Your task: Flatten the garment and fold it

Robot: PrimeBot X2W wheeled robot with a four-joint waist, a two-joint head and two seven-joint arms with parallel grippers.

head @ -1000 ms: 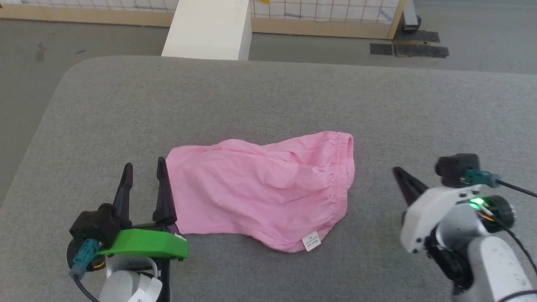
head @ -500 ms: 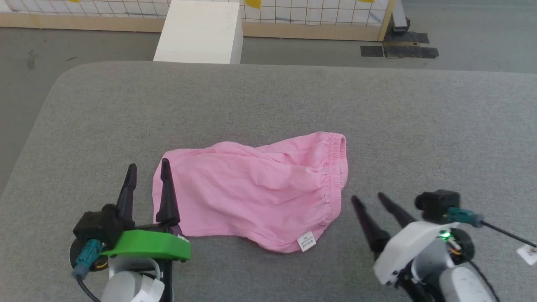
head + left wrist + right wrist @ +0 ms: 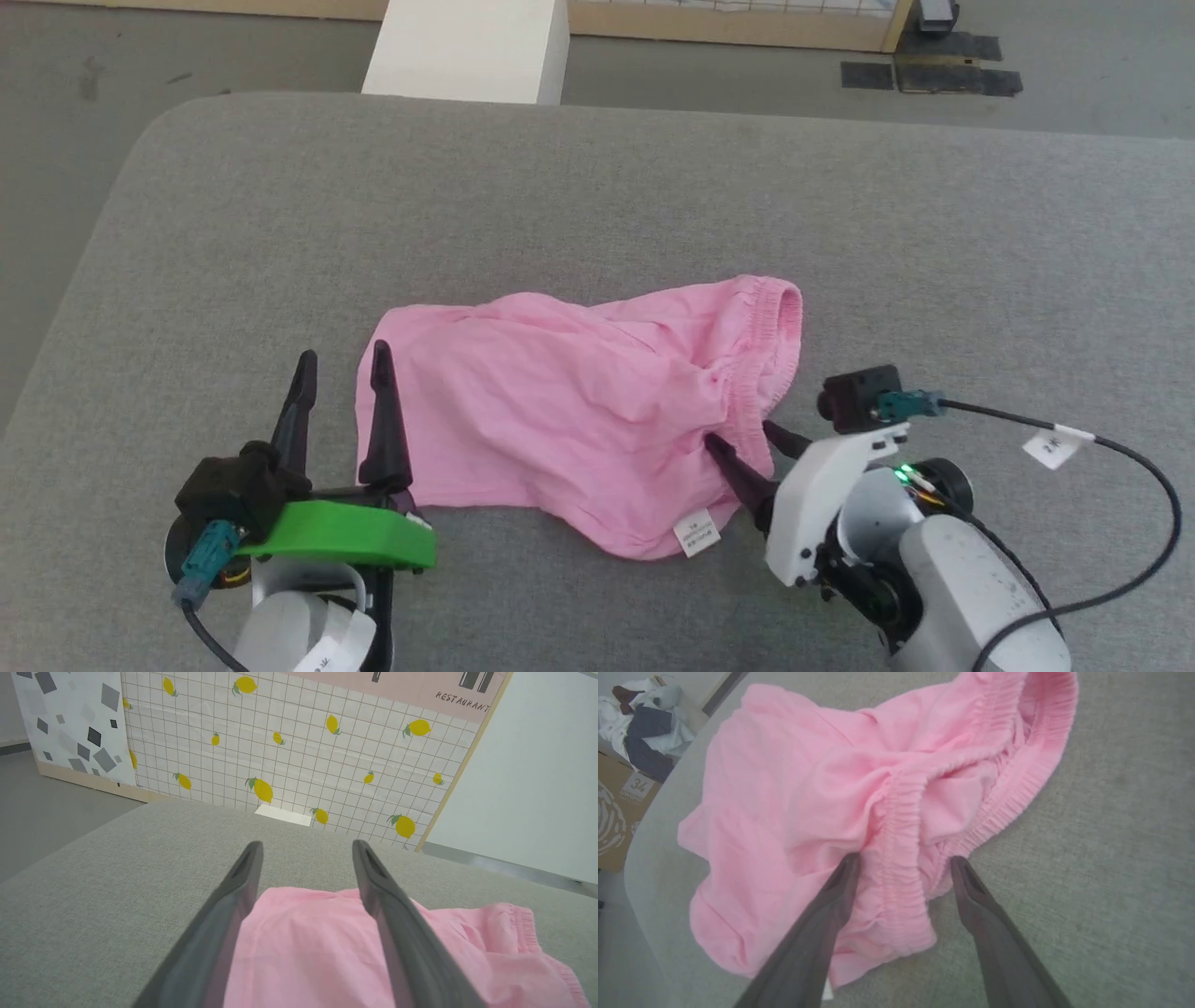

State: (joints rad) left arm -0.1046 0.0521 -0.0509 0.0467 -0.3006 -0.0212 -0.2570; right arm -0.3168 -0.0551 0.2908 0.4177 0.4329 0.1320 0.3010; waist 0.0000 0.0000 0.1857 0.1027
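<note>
The garment (image 3: pixel 560 411), pink shorts, lies crumpled on the grey padded table (image 3: pixel 597 205), with its gathered waistband (image 3: pixel 780 345) to the right and a white tag (image 3: pixel 697 537) at the near edge. My right gripper (image 3: pixel 740 434) is open, its fingers straddling the bunched waistband (image 3: pixel 896 858); one finger presses on the cloth, the other is at the band's outer edge. My left gripper (image 3: pixel 343 359) is open at the garment's left hem. In the left wrist view the pink cloth (image 3: pixel 317 952) lies under and between that gripper's (image 3: pixel 306 844) fingers.
A white block (image 3: pixel 467 47) stands on the floor beyond the table's far edge, before a lemon-patterned tiled panel (image 3: pixel 299 751). The table's rounded left corner (image 3: pixel 159 131) drops to grey floor. A cardboard box (image 3: pixel 616 802) and a pile of clothes (image 3: pixel 644 714) sit off the table.
My right gripper has opened and moved left onto the waistband, which is now bunched between its fingers. The head camera has shifted; the left gripper stays at the left hem.
</note>
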